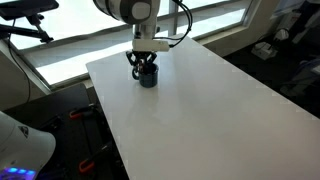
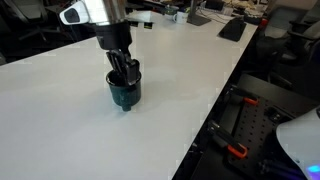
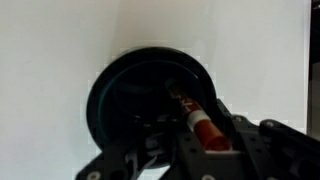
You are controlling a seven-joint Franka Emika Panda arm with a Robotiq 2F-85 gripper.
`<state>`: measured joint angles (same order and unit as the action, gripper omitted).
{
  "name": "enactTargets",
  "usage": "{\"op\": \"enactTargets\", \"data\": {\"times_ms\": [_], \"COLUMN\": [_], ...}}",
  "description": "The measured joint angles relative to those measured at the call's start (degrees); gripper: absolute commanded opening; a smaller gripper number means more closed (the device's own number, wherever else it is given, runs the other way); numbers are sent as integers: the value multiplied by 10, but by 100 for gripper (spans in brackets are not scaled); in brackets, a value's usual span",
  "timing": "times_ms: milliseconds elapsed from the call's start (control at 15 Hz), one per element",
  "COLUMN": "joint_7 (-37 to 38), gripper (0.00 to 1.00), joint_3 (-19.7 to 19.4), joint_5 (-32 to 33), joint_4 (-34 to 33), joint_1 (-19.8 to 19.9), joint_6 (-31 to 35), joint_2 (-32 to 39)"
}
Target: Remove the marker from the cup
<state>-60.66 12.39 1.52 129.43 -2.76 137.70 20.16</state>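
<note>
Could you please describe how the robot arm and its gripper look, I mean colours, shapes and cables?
The arm is white and rounded, with grey at a joint. A thin black cable loops beside its wrist. The gripper is black; the wrist view shows its fingers as angular black linkages. No markings are legible.

Surface (image 1: 205, 115): white, flat, as I see it in both exterior views.
On it: the cup (image 2: 124, 93) — dark, upright.

Inside the cup (image 2: 124, 95), the hand (image 2: 124, 70) and marker (image 3: 197, 120) are partly hidden
</note>
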Motion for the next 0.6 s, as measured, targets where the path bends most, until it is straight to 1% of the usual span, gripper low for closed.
{"op": "enactTargets", "data": {"times_ms": [133, 200, 267, 400, 467, 533, 600], "joint_7": [0, 0, 0, 0, 0, 0, 0], "gripper": [23, 30, 31, 46, 48, 62, 66], "joint_3": [0, 0, 0, 0, 0, 0, 0], "joint_5": [0, 0, 0, 1, 1, 1, 1], "joint_4": [-1, -1, -1, 0, 0, 2, 3], "joint_1": [0, 0, 0, 0, 0, 0, 0], "joint_6": [0, 0, 0, 0, 0, 0, 0], "joint_2": [-2, -2, -2, -2, -2, -1, -1]}}
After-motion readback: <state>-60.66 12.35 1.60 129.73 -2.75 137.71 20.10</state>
